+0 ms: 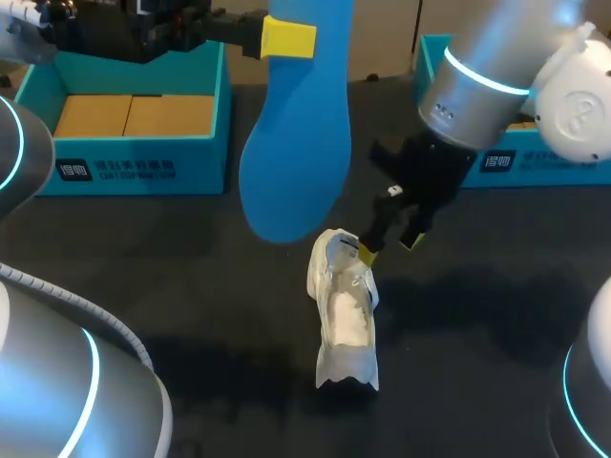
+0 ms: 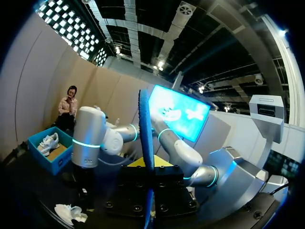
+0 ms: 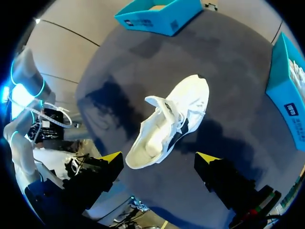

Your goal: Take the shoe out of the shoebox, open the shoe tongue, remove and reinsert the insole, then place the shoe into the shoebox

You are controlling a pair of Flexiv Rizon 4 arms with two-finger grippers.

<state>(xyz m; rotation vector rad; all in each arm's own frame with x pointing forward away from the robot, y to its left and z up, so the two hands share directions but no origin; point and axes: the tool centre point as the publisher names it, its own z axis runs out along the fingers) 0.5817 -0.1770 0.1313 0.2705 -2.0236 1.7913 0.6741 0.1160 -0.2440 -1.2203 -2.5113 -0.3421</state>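
while pinching the blue foam insole (image 1: 291, 143) aloft with the left gripper (image 1: 286, 38), holds the right gripper (image 1: 387, 239) spread above the white laced sneaker (image 1: 346, 310) on the dark table (image 1: 496, 315). left to do: reinserting, reboxing in the teal cardboard shoebox (image 1: 143, 167).

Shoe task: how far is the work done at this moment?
Done: the white shoe lies on the table, out of the shoebox, and the blue insole is out of it. In hand: the left gripper holds the insole up in the air; the right gripper is open just over the shoe. Left: put the insole back, then the shoe into the box.
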